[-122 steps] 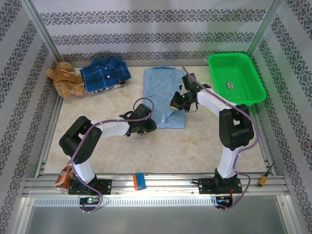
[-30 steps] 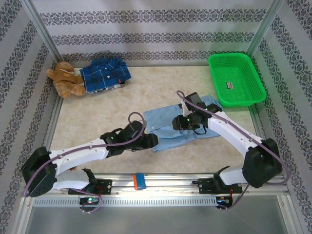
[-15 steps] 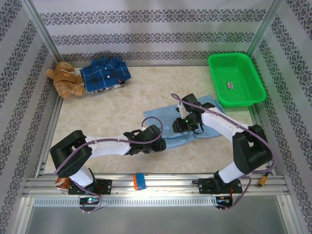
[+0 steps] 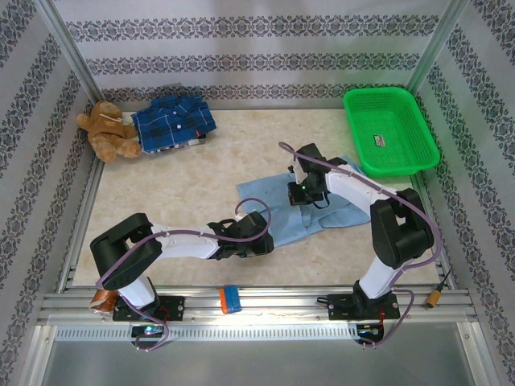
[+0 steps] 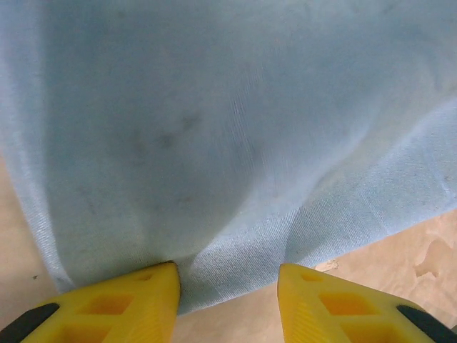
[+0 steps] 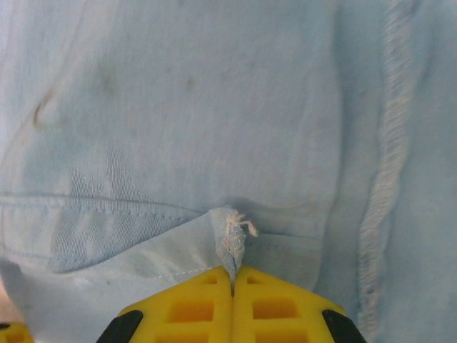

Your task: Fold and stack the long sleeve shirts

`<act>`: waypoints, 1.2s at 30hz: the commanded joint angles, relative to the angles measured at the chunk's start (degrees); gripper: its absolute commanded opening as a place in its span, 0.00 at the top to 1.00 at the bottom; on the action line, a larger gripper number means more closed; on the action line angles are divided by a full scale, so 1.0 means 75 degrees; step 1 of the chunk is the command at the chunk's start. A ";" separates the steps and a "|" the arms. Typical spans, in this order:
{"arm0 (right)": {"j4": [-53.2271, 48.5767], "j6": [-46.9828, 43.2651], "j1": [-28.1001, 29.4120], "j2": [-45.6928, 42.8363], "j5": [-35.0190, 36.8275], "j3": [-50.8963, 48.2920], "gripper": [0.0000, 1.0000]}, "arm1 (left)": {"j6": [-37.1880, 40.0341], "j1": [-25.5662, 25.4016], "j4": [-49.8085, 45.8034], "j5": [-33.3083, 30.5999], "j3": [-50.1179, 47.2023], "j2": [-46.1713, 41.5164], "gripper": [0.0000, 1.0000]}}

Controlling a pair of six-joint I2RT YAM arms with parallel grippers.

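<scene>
Patterned walls [image 4: 241, 48] close in your pale stone-look bench [image 4: 177, 193]. Your light blue shirt [image 4: 278, 205] lies rumpled across the centre-right of the overhead frame. Its far corner is near the green basket [image 4: 398, 121] in the upper right. In the upper left the plaid shirt [image 4: 173, 121] sits folded, touching the teddy bear [image 4: 109, 133] on its left. Your right hand [image 4: 302, 193] is over the middle of the light blue shirt. Its wrist view shows it clenched on a small raised pinch of cloth below a stitched seam. Your left hand [image 4: 261, 240] is at the shirt's lower-left edge. Its yellow fingers [image 5: 128, 300] stand apart, released, with the hem bulging between them.
</scene>
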 commanded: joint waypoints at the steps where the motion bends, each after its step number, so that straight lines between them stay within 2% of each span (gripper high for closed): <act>1: -0.0084 0.0015 -0.0190 0.0270 0.0566 0.0356 1.00 | -0.0147 -0.0118 -0.0562 0.0116 -0.0512 0.0335 0.57; 8: -0.0026 -0.0121 -0.0226 0.0786 0.0933 0.0479 1.00 | 0.0060 -0.0147 -0.0291 0.0276 -0.0456 0.0427 0.57; 12: 0.0003 -0.0059 -0.0228 0.0898 0.1090 0.0601 0.93 | 0.0272 -0.0173 -0.0205 0.0460 -0.0295 0.0413 0.55; 14: -0.0155 0.0032 -0.0223 0.0778 0.1334 0.0598 0.84 | 0.0301 -0.0176 -0.0197 0.0551 -0.0216 0.0127 0.50; 16: -0.0253 0.0158 -0.0250 0.0492 0.1567 0.0498 0.68 | 0.0313 -0.0176 -0.0334 0.0537 -0.0074 -0.0426 0.44; 17: -0.0278 0.0243 -0.0264 0.0304 0.1680 0.0403 0.62 | 0.0333 -0.0176 -0.0517 0.0488 0.0043 -0.0771 0.41; 21: -0.0495 0.0479 -0.0277 -0.0377 0.1865 0.0297 0.56 | 0.0463 -0.0153 -0.1284 0.0309 0.0508 -0.2107 0.29; 24: -0.0631 0.0677 -0.0241 -0.0985 0.1940 0.0340 0.54 | 0.0421 0.0071 -0.2128 -0.0020 0.0616 -0.3090 0.21; 29: -0.0810 0.0761 -0.0085 -0.1329 0.1424 0.0693 0.53 | 0.0346 0.1326 -0.2977 0.0091 0.0105 -0.4067 0.19; 32: -0.0851 0.0692 0.0152 -0.1027 0.0949 0.0955 0.56 | 0.0400 0.2035 -0.2562 0.0347 -0.0360 -0.4138 0.19; 36: -0.0834 0.0665 0.0486 -0.0373 0.0725 0.1105 0.64 | 0.0557 0.2474 -0.1841 0.0598 -0.0547 -0.3621 0.21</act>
